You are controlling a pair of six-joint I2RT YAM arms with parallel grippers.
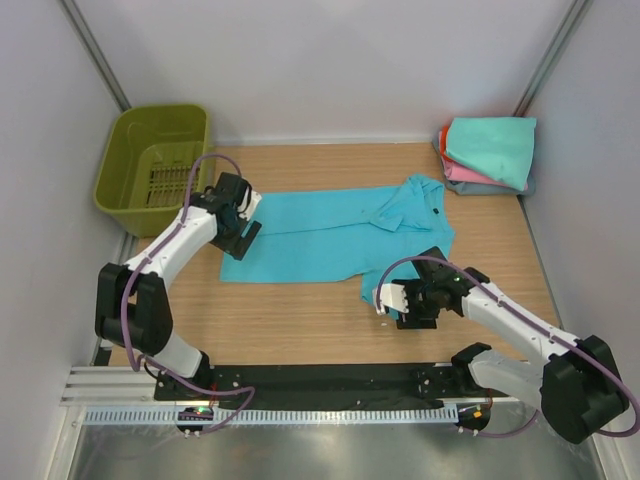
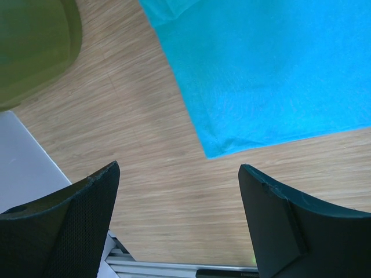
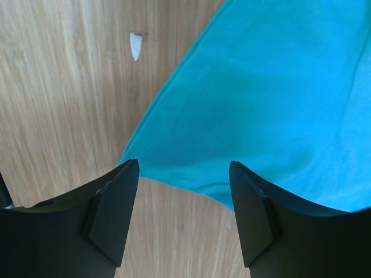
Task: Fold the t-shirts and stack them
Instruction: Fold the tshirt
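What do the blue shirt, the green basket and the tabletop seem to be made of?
Blue shirt: soft matte cloth, likely cotton knit; it wrinkles and has stitched hems. Basket: olive moulded plastic, slight sheen, slotted base. Tabletop: pale wood grain, smooth; solid wood or laminate, I cannot tell.

A lab test cell: white panel walls (image 1: 330,60) enclose a wooden table (image 1: 300,320).

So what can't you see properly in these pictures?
- Folded pile, top view: the mint shirt on top covers the others; only pink, orange and grey edges peek out.
- Turquoise shirt, both wrist views: cut off by the picture edges.
- Green basket, left wrist view: blurred, cut off at the corner.
- White speck on the table, right wrist view: too small to name.
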